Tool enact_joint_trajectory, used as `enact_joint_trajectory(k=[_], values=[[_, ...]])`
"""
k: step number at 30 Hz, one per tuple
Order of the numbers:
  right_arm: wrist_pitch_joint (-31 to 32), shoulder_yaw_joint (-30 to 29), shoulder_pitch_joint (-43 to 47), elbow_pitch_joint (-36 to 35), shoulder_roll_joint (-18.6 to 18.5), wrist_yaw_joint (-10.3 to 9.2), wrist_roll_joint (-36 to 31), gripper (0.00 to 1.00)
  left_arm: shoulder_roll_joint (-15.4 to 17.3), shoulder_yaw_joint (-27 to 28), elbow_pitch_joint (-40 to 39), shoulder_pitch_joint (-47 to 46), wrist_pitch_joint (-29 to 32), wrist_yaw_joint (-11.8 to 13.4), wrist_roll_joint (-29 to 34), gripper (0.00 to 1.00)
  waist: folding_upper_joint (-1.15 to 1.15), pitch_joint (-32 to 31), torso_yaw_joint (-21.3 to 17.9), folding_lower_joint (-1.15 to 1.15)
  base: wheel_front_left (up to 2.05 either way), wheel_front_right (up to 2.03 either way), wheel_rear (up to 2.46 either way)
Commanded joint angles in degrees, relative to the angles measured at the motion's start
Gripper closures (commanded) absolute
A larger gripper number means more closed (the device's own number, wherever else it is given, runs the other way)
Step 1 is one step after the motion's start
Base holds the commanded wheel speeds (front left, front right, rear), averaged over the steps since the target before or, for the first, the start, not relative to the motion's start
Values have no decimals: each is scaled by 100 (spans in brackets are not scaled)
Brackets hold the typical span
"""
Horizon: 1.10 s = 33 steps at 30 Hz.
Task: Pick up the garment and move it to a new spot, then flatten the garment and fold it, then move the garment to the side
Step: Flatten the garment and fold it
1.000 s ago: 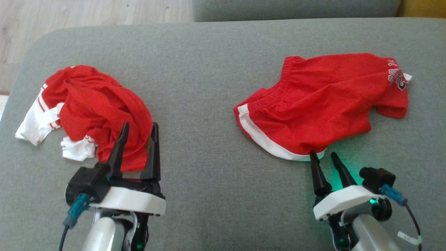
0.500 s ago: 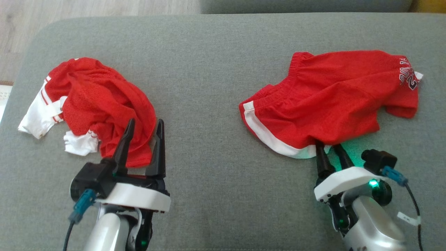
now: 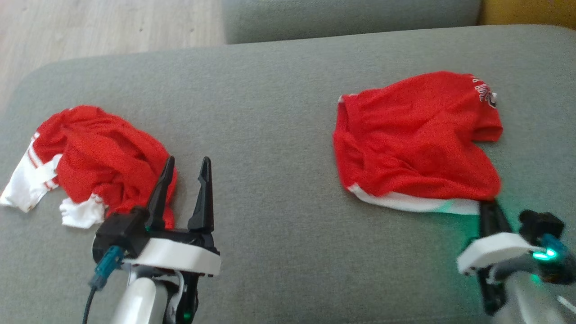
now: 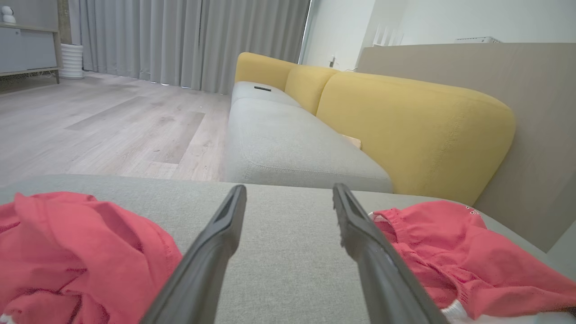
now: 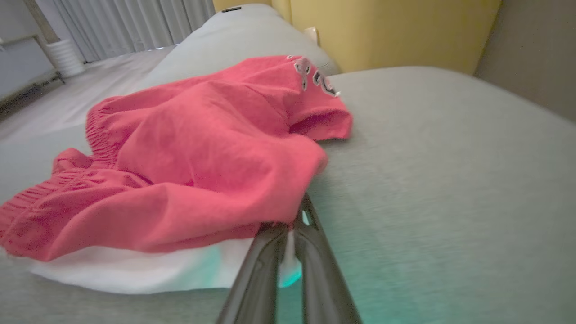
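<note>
The garment point(image 3: 99, 162), a red jersey with white striped sleeves, lies crumpled at the left of the grey cushion point(image 3: 270, 135); it also lies low on the left in the left wrist view point(image 4: 81, 247). My left gripper point(image 3: 187, 159) stands open just right of it, with nothing between its fingers point(image 4: 289, 189). My right gripper point(image 3: 489, 204) is shut on the white hem of the other red garment, the shorts point(image 3: 414, 135), at their near right corner. In the right wrist view the fingers point(image 5: 290, 225) pinch that white trim point(image 5: 135, 270) under the red cloth point(image 5: 202, 171).
The cushion's rounded far-left edge drops to a wooden floor point(image 3: 112, 27). A second grey seat point(image 4: 288, 144) with yellow backrests point(image 4: 405, 126) stands beyond the far edge. A broad bare strip of cushion separates the two garments.
My right gripper has shut on the shorts' white hem and drawn it to the right, bunching the shorts. The head view has shifted. The left gripper stays open.
</note>
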Motion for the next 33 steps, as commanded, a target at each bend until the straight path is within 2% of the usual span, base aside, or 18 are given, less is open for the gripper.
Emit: enact_joint_trajectory(k=[1,5,9,14,15,16,20,24,33], values=[[-62,23,-64,-271,-28,-4,-198,100,6,151,-221,-134,-30,46,-47,0,0,-77,-86,0,0,0,0],[19,-679,74,-1072,-27,-4,-1145,100,6,99,-241,-77,-30,106,-114,0,0,-138,-188,0,0,0,0],[199,-1005,221,-1881,-26,-4,-1784,100,6,44,-257,-75,-30,137,-152,0,0,-129,-210,0,0,0,0],[485,-1311,350,-2197,-26,-4,-1868,100,6,-6,-251,-132,-30,123,-164,0,0,-65,-159,0,0,0,0],[493,-1349,360,-2189,-26,-4,-1901,76,6,-9,-245,-139,-30,114,-161,0,0,-54,-148,0,0,0,0],[477,-1400,365,-2181,-25,-4,-1955,0,6,-7,-238,-143,-30,108,-156,0,0,-42,-137,0,0,0,0],[428,-1391,339,-1992,-25,-4,-1838,0,6,20,-198,-146,-30,83,-116,0,0,-5,-121,0,0,0,0],[194,-993,374,-1907,-25,-4,-1405,0,6,31,-195,-186,-30,49,-65,0,0,21,-191,0,0,0,0],[8,503,801,-2081,-25,-4,-313,0,6,-89,-197,-318,-30,39,-70,0,0,61,-375,0,0,0,0]])
